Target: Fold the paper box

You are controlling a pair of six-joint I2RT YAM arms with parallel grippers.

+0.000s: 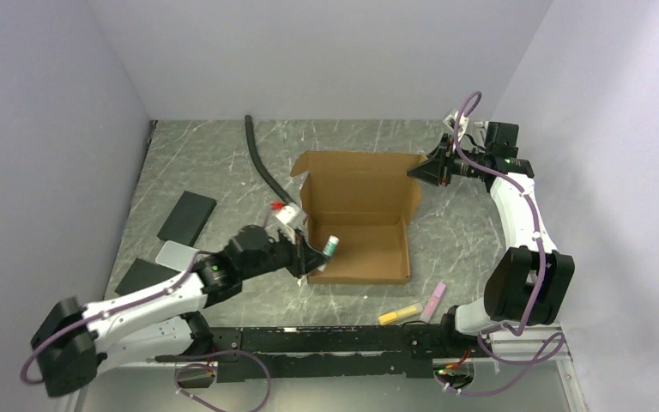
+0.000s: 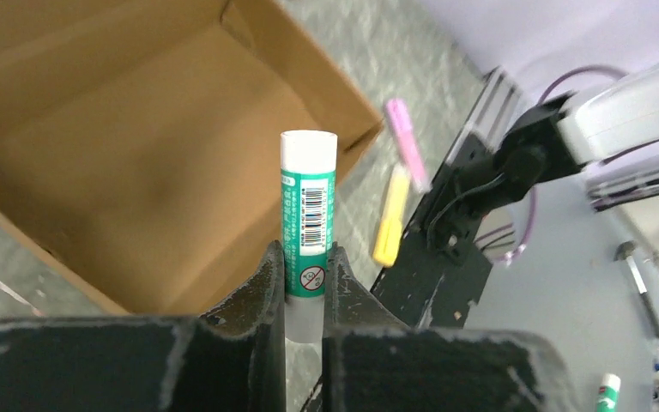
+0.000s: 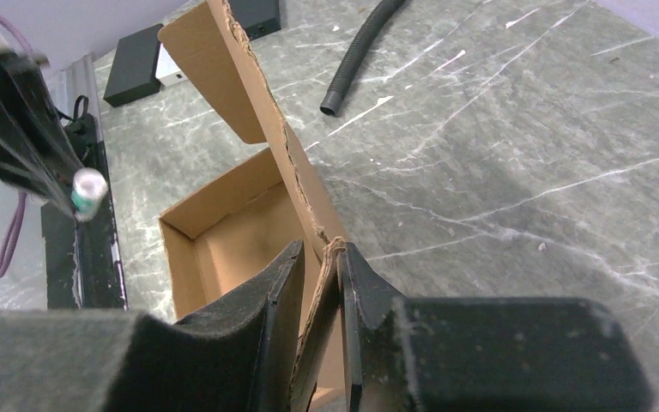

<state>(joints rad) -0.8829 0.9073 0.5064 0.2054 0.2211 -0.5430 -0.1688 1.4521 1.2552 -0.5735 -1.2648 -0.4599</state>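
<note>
The paper box (image 1: 365, 253) is a brown cardboard tray in the middle of the table with its lid (image 1: 360, 184) standing upright at the back. My right gripper (image 1: 422, 171) is at the lid's right top corner. In the right wrist view that lid edge (image 3: 262, 103) runs between the fingers of the right gripper (image 3: 319, 251), against one finger with a gap to the other. My left gripper (image 1: 316, 256) hovers at the box's near left corner, shut on a green-and-white glue stick (image 2: 308, 206). The left wrist view shows the box floor (image 2: 137, 146) beyond the stick.
A black corrugated hose (image 1: 262, 165) lies behind the box on the left. Two flat black pads (image 1: 187, 215) (image 1: 142, 275) and a white card (image 1: 176, 255) lie on the left. A yellow marker (image 1: 399, 314) and a pink marker (image 1: 434, 300) lie near the front rail.
</note>
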